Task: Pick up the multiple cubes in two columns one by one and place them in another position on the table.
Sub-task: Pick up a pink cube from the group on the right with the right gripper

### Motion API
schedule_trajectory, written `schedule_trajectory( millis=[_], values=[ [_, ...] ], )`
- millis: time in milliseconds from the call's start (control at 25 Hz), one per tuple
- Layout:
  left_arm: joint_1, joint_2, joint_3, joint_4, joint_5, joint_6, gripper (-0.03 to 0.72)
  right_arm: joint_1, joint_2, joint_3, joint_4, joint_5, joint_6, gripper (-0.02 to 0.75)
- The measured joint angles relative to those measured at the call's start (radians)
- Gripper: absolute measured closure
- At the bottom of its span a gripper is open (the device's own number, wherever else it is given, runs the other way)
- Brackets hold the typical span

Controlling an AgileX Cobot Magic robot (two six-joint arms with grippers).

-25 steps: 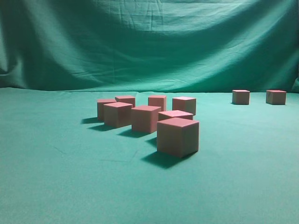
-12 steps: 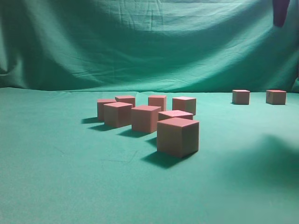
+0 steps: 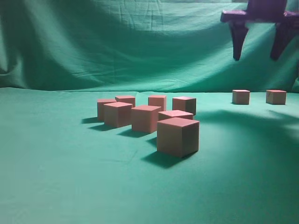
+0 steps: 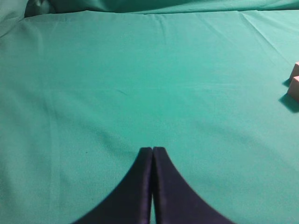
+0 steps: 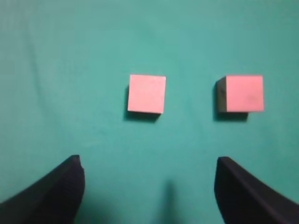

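Several salmon-red cubes (image 3: 177,136) stand grouped in two rows on the green table (image 3: 56,177) at the middle. Two more cubes sit apart at the far right, one (image 3: 240,96) left of the other (image 3: 275,96). My right gripper (image 3: 256,57) hangs open high above that pair, holding nothing. In the right wrist view the same two cubes (image 5: 146,94) (image 5: 244,93) lie ahead of the spread right gripper (image 5: 148,159). My left gripper (image 4: 153,149) is shut over bare cloth, with two cubes (image 4: 294,87) at the right edge of its view.
An upright green cloth with folds (image 3: 140,42) closes off the back of the table. Bare green cloth stretches along the front and left of the exterior view.
My right gripper has come down into the exterior view at the top right, above the two far cubes, and its shadow now falls on the cloth there. No cube has moved.
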Motion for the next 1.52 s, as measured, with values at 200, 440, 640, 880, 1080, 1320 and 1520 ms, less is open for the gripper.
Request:
schedule_trajectory(
  millis=[200, 440, 640, 880, 1080, 1320, 1520],
  values=[
    [0.0, 0.0, 0.0, 0.0, 0.0, 0.0, 0.688, 0.0, 0.124, -0.103, 0.002, 0.0, 0.0, 0.183],
    [0.0, 0.0, 0.0, 0.0, 0.0, 0.0, 0.688, 0.0, 0.216, -0.148, 0.002, -0.055, -0.002, 0.183],
    [0.0, 0.0, 0.0, 0.0, 0.0, 0.0, 0.688, 0.0, 0.249, -0.149, 0.002, -0.112, -0.002, 0.183],
    [0.0, 0.0, 0.0, 0.0, 0.0, 0.0, 0.688, 0.0, 0.265, -0.15, 0.002, -0.117, -0.009, 0.254],
    [0.0, 0.0, 0.0, 0.0, 0.0, 0.0, 0.688, 0.0, 0.267, -0.154, -0.004, -0.089, -0.014, 0.494],
    [0.0, 0.0, 0.0, 0.0, 0.0, 0.0, 0.688, 0.0, 0.242, -0.154, -0.013, 0.004, -0.038, 0.485],
    [0.0, 0.0, 0.0, 0.0, 0.0, 0.0, 0.688, 0.0, 0.098, -0.154, 0.023, 0.16, -0.039, 0.485]
  ],
)
